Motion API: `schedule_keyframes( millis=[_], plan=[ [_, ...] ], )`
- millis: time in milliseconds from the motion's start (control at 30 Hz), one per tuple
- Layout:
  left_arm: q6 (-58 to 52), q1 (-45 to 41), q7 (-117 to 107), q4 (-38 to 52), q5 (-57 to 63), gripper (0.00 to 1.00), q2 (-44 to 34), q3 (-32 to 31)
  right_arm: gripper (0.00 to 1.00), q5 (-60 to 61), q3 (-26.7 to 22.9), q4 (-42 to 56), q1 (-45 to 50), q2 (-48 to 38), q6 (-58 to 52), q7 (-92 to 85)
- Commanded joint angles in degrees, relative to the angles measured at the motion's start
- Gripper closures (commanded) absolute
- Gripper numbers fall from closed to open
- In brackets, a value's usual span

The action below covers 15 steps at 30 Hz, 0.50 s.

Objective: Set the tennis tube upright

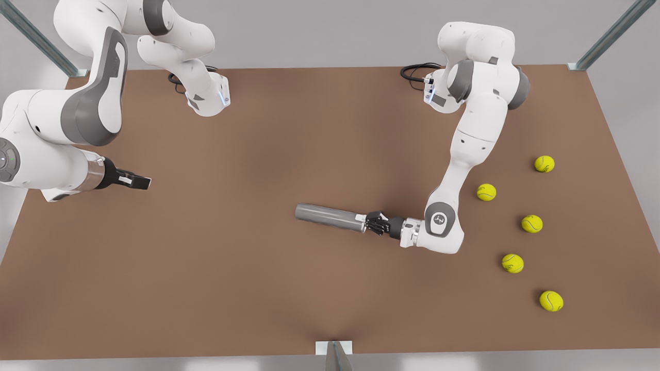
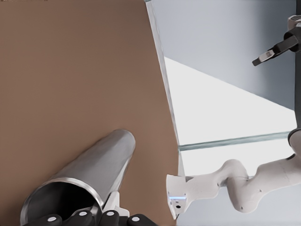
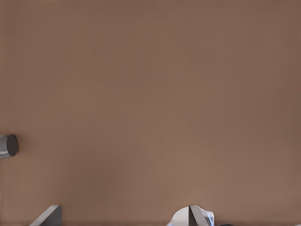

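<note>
front view: the tennis tube [image 1: 327,217] lies on its side near the middle of the brown table [image 1: 268,288], its length running across the picture. the left gripper [image 1: 375,222], on the arm at the front view's right, is at the tube's end nearer the front view's right, its dark fingers clasped on that end. five tennis balls [image 1: 512,263] are scattered on the table at the front view's right, well apart from the tube and from each other. the right gripper [image 1: 140,181], on the arm at the front view's left, hangs above the table well apart from the tube, waiting; its fingers are wide open, with nothing between them.

left wrist view: the tube [image 2: 84,181] is seen from its open end, the rim bright and the inside dark, its grey body reaching away over the table [image 2: 70,70]. the dark fingers [image 2: 109,218] of the left gripper sit at the tube's open rim, one finger beside the outer wall. beyond the table's edge the other arm's base and links show, and the right gripper [image 2: 263,58] appears far off, held high.

right wrist view: bare brown table [image 3: 150,94], with one end of the tube [image 3: 8,146] at the picture's edge, lying on the table.
</note>
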Motion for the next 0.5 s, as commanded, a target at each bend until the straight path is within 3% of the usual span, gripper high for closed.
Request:
schedule_keyframes(
  millis=[0,233,467],
  plan=[
    [-0.1,0.0,-2.9,0.0,0.1,0.79,-0.3,0.0,0.00,0.4,-0.2,0.0,0.0,-0.1,-0.1,0.0],
    [-1.9,-0.2,-8.2,-3.0,3.9,0.79,-6.6,1.6,0.00,0.9,-0.3,-0.1,-0.1,-0.2,-0.3,0.1],
    [-3.6,-0.3,-21.0,-5.3,21.8,0.79,-23.5,7.8,0.00,0.8,-0.3,-0.1,-0.3,-0.2,-0.3,0.0]
  ],
)
